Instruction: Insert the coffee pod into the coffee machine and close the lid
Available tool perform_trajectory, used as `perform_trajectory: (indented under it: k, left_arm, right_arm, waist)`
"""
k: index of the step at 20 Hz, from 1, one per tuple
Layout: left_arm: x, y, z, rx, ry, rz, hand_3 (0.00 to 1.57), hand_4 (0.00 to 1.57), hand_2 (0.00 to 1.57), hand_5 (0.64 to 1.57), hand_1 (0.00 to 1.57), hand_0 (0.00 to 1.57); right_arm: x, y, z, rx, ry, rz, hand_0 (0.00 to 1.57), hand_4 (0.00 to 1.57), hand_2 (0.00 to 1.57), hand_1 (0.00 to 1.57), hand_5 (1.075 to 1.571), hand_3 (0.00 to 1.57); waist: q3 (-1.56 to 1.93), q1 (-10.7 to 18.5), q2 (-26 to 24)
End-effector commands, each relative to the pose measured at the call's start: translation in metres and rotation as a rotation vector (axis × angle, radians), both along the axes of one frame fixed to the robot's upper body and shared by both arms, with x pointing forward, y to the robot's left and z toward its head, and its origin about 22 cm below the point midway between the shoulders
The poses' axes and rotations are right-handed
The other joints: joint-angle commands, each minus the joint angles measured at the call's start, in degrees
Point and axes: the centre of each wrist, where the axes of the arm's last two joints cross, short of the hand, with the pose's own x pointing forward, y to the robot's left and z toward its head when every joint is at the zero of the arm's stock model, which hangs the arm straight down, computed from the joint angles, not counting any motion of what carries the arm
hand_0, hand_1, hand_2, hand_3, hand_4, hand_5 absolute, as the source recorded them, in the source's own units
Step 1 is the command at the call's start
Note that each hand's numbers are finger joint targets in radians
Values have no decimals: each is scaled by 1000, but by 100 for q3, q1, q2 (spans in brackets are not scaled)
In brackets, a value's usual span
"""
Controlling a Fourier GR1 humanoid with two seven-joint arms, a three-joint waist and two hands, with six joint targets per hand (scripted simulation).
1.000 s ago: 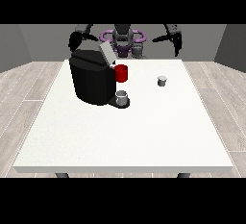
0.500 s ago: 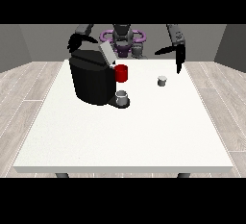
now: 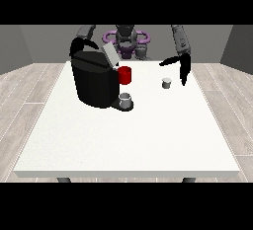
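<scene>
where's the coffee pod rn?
In the front view the coffee pod stands on the white table, right of the coffee machine, just beside the open hand at the view's right, untouched.

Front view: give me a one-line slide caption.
Hand at the view's right spread above the coffee pod; coffee machine lid up, pod not yet grasped.

White table point(image 3: 123, 140); perhaps a red mug point(image 3: 125, 75).

Black coffee machine point(image 3: 95, 82) lid raised, coffee pod point(image 3: 167, 83) near spread hand point(image 3: 182, 65)
</scene>
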Motion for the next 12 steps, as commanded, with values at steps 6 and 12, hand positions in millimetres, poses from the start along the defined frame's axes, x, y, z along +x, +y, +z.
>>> perform_trajectory:
  k: [6,12]
  left_arm:
    - [12,-23,-11,155,75,-84,0,0,502,1571,105,105]
    - [11,-9,-27,214,109,-17,513,0,820,1571,758,758]
  right_arm:
    - [21,-9,-3,-29,104,-59,0,407,0,0,1571,0]
    - [15,-2,-13,-43,61,-24,0,410,0,0,1571,0]
  waist:
    - [2,319,-179]
    - [0,64,52]
